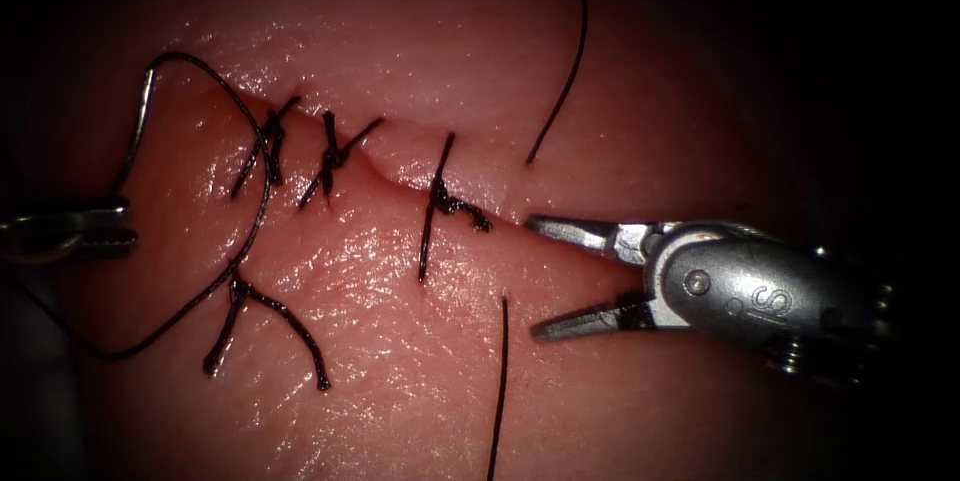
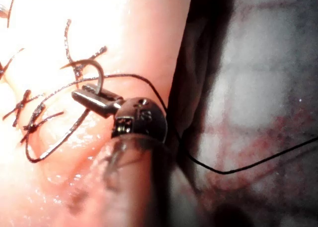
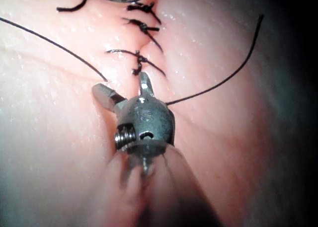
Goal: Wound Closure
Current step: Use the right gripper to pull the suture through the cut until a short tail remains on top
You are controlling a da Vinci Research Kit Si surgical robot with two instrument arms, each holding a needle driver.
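Here, three knots (image 1: 335,156), one needle (image 1: 140,136), left gripper (image 1: 115,224) holding.

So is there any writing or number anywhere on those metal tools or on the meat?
"S": stamped on the rounded silver metal wrist of the right arm's tool, whose jaws stand open and hold nothing.
A stamped mark on the left arm's tool, which holds the curved steel needle off the tissue: "S".
Pink pork tissue: no writing.
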